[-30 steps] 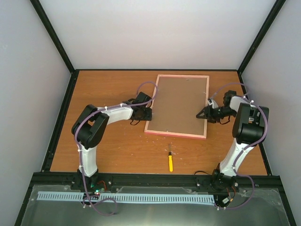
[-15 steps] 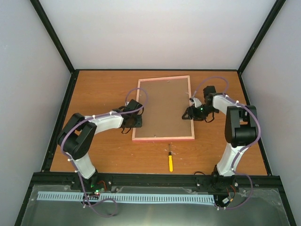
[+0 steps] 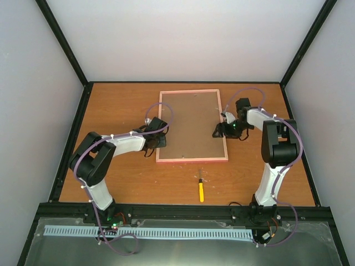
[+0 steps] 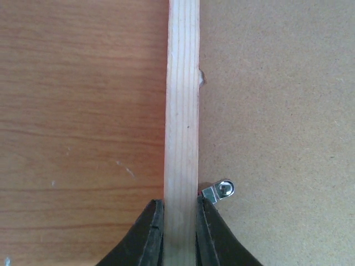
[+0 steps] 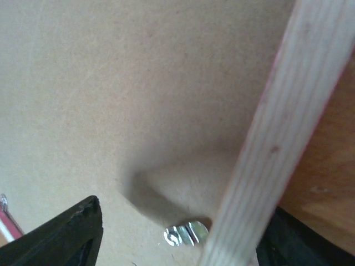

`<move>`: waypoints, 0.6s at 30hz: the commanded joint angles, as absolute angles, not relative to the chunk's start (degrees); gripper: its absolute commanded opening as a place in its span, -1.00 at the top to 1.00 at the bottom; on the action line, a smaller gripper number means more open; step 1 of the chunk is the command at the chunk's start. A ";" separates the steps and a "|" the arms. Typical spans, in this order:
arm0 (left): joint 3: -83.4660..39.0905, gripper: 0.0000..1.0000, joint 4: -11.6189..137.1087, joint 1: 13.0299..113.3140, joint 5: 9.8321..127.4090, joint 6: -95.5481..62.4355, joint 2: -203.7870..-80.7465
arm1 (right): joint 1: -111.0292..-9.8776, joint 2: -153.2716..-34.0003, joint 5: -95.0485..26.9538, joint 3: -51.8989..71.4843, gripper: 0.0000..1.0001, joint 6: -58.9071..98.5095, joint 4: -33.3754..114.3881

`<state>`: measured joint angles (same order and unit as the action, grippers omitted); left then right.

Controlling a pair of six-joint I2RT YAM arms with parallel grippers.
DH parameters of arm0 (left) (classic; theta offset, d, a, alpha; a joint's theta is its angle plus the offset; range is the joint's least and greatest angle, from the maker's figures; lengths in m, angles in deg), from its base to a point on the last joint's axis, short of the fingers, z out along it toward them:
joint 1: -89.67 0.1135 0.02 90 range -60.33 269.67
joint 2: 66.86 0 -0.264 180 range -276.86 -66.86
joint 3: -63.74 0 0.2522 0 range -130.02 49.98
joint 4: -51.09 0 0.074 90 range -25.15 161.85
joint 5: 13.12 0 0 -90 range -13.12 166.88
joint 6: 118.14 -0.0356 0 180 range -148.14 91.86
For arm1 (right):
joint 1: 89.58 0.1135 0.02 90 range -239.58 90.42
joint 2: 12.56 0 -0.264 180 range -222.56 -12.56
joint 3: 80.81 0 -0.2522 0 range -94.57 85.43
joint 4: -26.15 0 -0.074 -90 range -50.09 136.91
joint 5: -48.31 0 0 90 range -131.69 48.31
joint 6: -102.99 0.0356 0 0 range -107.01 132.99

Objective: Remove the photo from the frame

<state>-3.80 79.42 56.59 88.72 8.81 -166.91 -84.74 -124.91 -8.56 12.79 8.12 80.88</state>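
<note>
The frame (image 3: 192, 125) lies back-up on the table, a pink rim around its brown backing board (image 3: 191, 119). The photo is hidden under the board. My left gripper (image 3: 157, 140) is shut on the frame's left rail; in the left wrist view the fingers (image 4: 206, 221) clamp the pale wood rail (image 4: 183, 100) beside a small metal clip (image 4: 219, 190). My right gripper (image 3: 219, 131) is at the frame's right rail. In the right wrist view it (image 5: 183, 216) is open, its jaws wide either side of the rail (image 5: 277, 133), with a metal clip (image 5: 187, 233) between them.
A yellow-handled screwdriver (image 3: 201, 190) lies on the table just in front of the frame's near edge. Black rails border the table, with white walls behind them.
The frame has slid left and turned square to the table, with both grippers moving left along with its side rails.
</note>
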 commanded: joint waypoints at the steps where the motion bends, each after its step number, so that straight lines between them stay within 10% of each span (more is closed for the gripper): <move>1: -2.47 0.90 81.98 57.75 89.80 10.09 -171.42 | -84.04 -126.11 -17.92 12.62 -0.57 8.39 78.34; 14: -2.97 0.80 85.51 57.86 92.74 8.95 -164.77 | -85.61 -113.99 -21.79 17.30 -0.90 6.96 78.30; 18: -3.07 0.10 87.02 57.16 91.49 6.63 -156.56 | -85.71 -104.89 -20.47 20.21 -0.89 3.35 77.45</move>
<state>-3.14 82.04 56.94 90.86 8.42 -164.83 -85.42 -113.85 -21.09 18.69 6.88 78.67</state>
